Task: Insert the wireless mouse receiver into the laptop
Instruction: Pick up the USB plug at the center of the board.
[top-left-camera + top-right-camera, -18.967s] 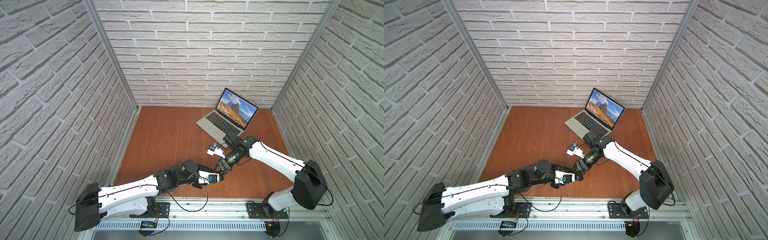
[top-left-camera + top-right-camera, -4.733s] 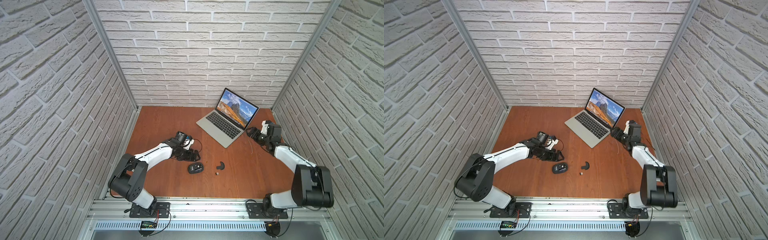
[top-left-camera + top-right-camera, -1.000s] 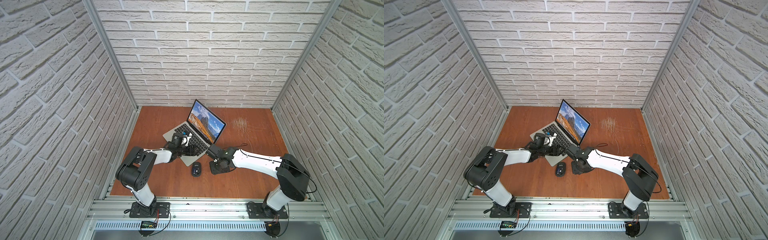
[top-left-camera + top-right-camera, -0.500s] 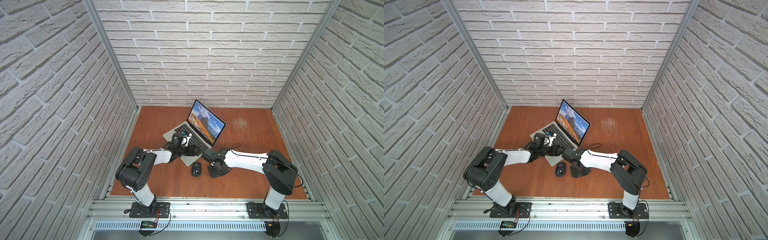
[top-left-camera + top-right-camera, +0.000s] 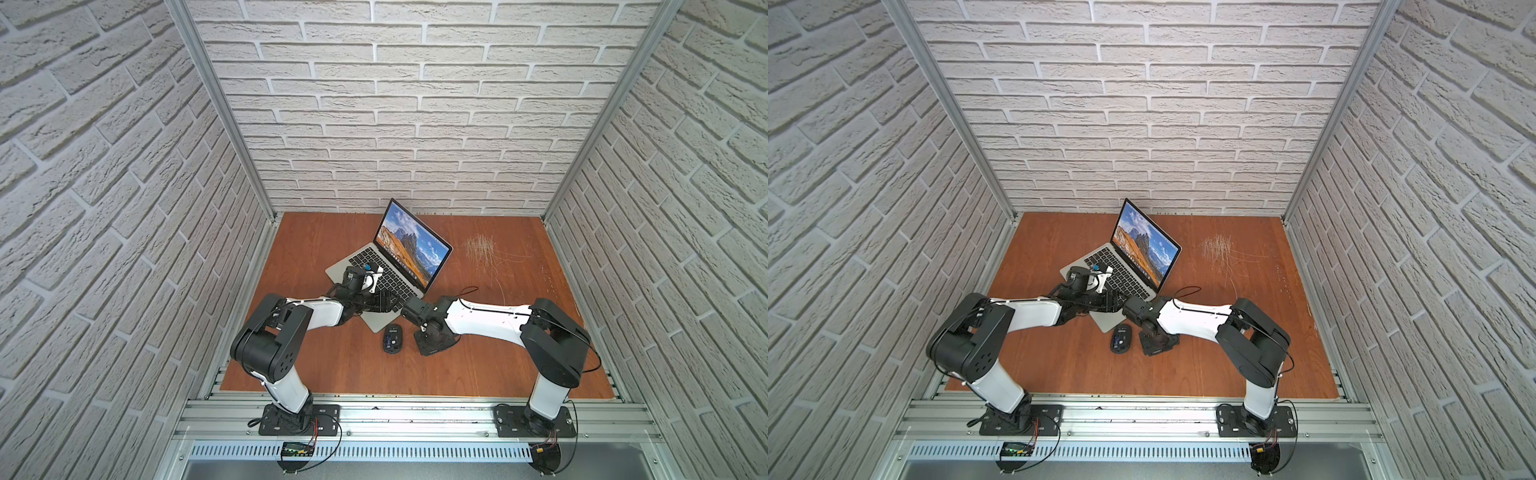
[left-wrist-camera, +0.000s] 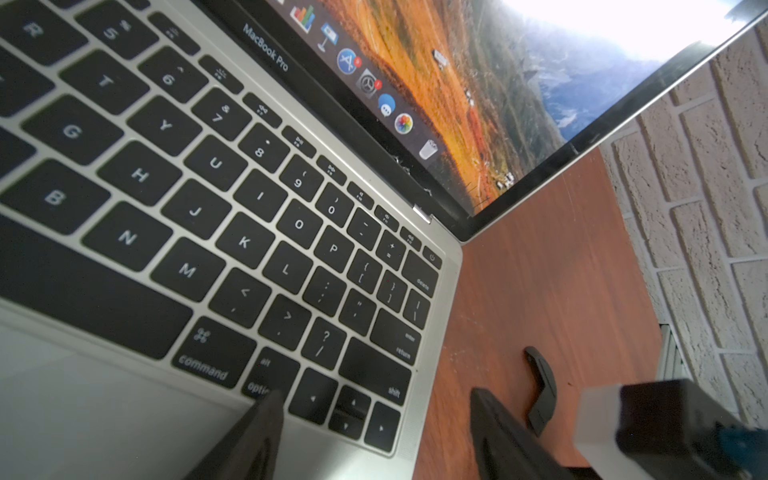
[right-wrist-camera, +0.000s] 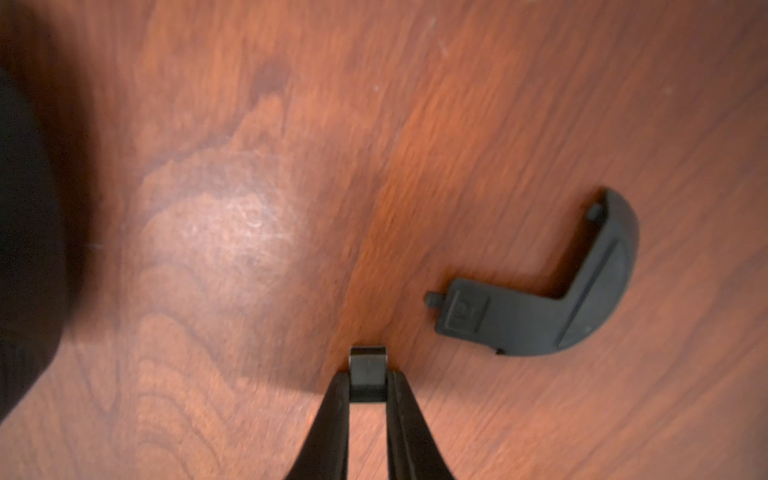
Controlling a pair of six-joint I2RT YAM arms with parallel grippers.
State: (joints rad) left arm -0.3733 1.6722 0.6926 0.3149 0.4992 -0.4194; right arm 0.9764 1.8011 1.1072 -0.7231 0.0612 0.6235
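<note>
The silver-grey laptop (image 5: 353, 266) (image 5: 1084, 266) stands open on the wooden table, screen lit with a mountain picture. The wireless mouse receiver (image 7: 367, 368), a tiny dark stub, sits on the table with my right gripper (image 7: 368, 384) shut on it, a finger pressed to each side. In both top views the right gripper (image 5: 428, 343) (image 5: 1156, 343) points down just right of the black mouse (image 5: 392, 338) (image 5: 1121, 338). My left gripper (image 6: 376, 411) (image 5: 384, 301) is open at the laptop's (image 6: 446, 266) near right corner, one finger over the palm rest, the other over the table.
A curved black mouse cover piece (image 7: 540, 299) (image 6: 542, 386) lies on the table close to the receiver. The mouse (image 7: 25, 208) fills one edge of the right wrist view. Brick walls enclose the table on three sides. Pale scratches (image 5: 480, 247) mark the wood at the back right.
My right gripper has drawn in toward the mouse, come down and closed on the receiver. The left gripper's jaws are closing; the laptop has not moved.
</note>
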